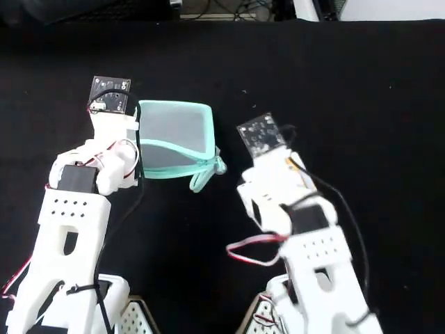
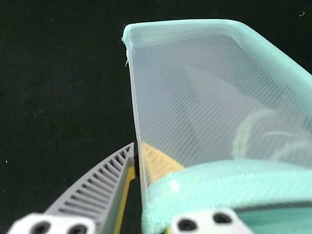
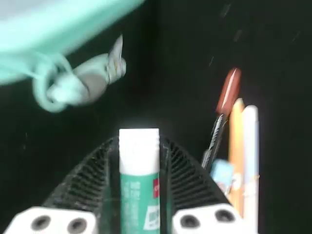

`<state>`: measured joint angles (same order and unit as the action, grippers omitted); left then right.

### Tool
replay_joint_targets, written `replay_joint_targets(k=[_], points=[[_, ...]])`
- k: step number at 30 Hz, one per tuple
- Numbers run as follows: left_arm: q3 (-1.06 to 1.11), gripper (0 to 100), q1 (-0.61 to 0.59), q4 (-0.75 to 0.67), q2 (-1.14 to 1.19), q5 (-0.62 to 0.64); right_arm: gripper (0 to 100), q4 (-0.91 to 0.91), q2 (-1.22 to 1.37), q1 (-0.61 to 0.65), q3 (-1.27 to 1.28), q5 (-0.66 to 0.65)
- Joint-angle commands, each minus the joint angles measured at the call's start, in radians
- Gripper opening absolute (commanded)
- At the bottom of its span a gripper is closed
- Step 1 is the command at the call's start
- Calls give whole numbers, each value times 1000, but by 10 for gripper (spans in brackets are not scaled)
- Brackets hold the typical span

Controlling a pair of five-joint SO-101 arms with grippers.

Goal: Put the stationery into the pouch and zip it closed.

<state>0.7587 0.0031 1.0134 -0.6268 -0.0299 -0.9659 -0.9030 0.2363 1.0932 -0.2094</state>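
1. Nearest the right wrist camera: a white-capped, green-and-white plastic glue stick [image 3: 139,187], clamped between the black ribbed jaws of the right gripper [image 3: 139,142], cap pointing toward the pouch's zip end. It looks rigid, light and smooth, and would likely slip or roll from a loose hold.
2. The mint-green see-through mesh pouch [image 1: 174,136] is held up above the table between the two arms. It is soft, floppy and light, so it would probably sag and slide unless pinned.
3. The left gripper [image 2: 138,157] is closed on the pouch's side edge, grey jaw outside, yellow jaw seen through the mesh.
4. A grey zip pull with mint cord loop [image 3: 90,80] lies just ahead of the glue stick. It is small, but looks the best hold for zipping.
5. A brown-capped, an orange and a white pens [image 3: 239,141] lie side by side just beside the right gripper. They are thin and stiff and would roll, so take them mid-barrel.
6. The black cloth table [image 1: 361,90] is matte.
7. Cables [image 1: 229,7] run along the far edge.
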Motion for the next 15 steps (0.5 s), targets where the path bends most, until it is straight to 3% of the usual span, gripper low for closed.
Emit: replay_joint_targets(k=[1,7,15], points=[[-8,30,-16,21,18,5,12,120,179,-20,1,63],[-7,30,-16,21,18,6,12,281,515,-15,-45,86],[-8,30,-16,20,18,3,151,94,855,-15,-323,84]])
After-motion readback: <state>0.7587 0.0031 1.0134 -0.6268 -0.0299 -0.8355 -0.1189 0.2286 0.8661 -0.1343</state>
